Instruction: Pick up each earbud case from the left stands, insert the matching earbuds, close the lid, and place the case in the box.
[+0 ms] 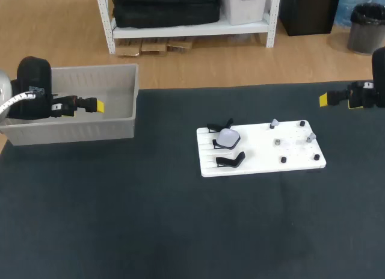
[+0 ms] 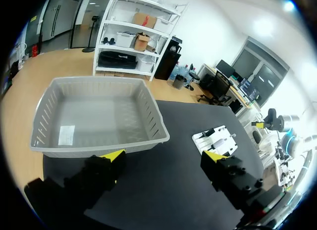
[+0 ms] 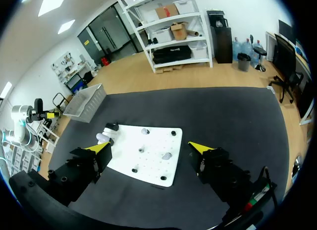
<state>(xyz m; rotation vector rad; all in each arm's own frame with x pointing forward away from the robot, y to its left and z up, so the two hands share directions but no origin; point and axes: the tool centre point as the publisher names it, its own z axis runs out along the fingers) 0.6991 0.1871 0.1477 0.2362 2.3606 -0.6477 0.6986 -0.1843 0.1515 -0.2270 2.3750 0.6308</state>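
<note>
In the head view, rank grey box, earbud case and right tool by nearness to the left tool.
1. Grey box, right by the left tool, far left.
2. Earbud case, on the white board, mid-table.
3. Right tool, far right.

Too small to judge.
Cannot tell the earbud case open from shut, nor name the small grey pieces on the white board.

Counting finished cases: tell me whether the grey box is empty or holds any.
Empty of cases: the left wrist view shows the box bare inside, save a flat white patch.
</note>
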